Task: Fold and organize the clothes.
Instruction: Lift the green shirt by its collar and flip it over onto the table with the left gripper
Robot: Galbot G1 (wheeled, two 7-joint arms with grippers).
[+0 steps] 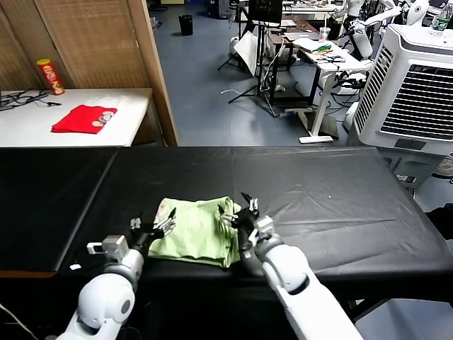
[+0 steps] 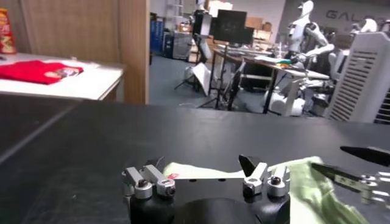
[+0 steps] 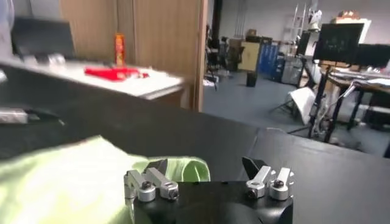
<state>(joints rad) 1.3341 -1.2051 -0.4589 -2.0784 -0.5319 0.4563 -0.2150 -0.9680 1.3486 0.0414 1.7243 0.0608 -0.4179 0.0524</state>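
Two sets of spread fingers flank the folded T-shirt point(image 1: 196, 231): left gripper point(image 1: 150, 228), right gripper point(image 1: 241, 212).

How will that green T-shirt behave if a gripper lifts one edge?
The T-shirt lies flat in soft wrinkled layers, so it will probably droop and unfold. It looks thin, likely light. Pushed across the black table, it may bunch rather than slide.

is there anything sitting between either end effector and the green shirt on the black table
Nothing visible does. The left end effector stands open at the left edge of the folded light-green T-shirt, and the right end effector stands open at its right edge. Only the bare black table surrounds the shirt.
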